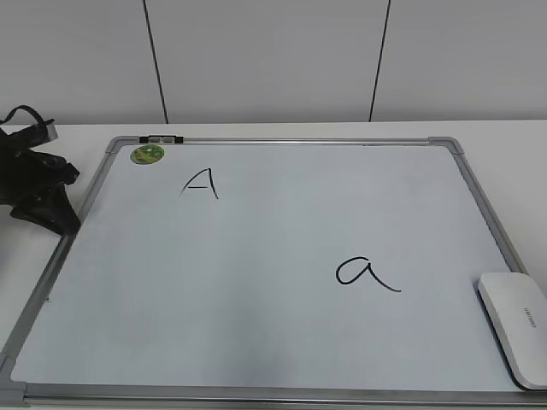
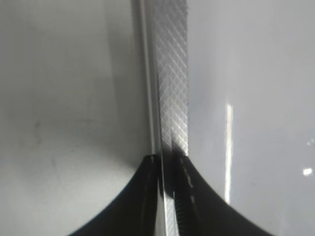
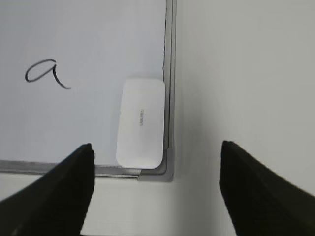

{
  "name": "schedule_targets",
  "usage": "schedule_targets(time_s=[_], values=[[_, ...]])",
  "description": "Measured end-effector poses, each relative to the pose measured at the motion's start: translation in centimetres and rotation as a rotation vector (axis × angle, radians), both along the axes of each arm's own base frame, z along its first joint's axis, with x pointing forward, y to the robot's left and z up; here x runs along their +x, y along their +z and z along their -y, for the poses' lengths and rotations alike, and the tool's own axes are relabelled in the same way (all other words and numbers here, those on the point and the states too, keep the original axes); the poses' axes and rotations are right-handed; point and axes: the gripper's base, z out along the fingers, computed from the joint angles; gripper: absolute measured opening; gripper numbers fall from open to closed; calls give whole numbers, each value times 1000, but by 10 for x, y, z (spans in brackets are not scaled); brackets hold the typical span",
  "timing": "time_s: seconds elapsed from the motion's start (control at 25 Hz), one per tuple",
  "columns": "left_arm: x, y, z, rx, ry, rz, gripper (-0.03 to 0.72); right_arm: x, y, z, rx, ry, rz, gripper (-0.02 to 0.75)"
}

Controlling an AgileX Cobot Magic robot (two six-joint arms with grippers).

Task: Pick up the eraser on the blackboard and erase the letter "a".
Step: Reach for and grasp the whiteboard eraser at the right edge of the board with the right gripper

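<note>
The white eraser [image 1: 515, 329] lies flat on the blackboard [image 1: 282, 141] in its near right corner; in the right wrist view the eraser [image 3: 141, 123] sits against the frame [image 3: 170, 49]. The letter "a" [image 1: 366, 273] is written left of the eraser and also shows in the right wrist view [image 3: 47, 73]. My right gripper [image 3: 155, 187] is open and empty, hovering above the table just off the board's corner, out of the exterior view. My left gripper [image 1: 64, 213] is shut on the board's left frame rail [image 2: 172, 73], which runs between its jaws [image 2: 167, 164].
A capital "A" [image 1: 199, 182] and a round green sticker [image 1: 147, 155] are at the board's far left. A small black clip [image 1: 161, 138] sits on the top rail. White table surface [image 3: 236, 73] lies right of the board; a wall stands behind.
</note>
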Motion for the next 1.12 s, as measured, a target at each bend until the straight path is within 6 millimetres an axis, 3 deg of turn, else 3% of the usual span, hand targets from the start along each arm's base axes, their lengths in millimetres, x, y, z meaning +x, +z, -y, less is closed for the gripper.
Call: schedule_targets(time_s=[0.44, 1.12], values=[[0, 0, 0, -7, 6, 1, 70, 76, -45, -4, 82, 7, -436, 587], [0, 0, 0, -9, 8, 1, 70, 133, -104, -5, 119, -24, -583, 587]])
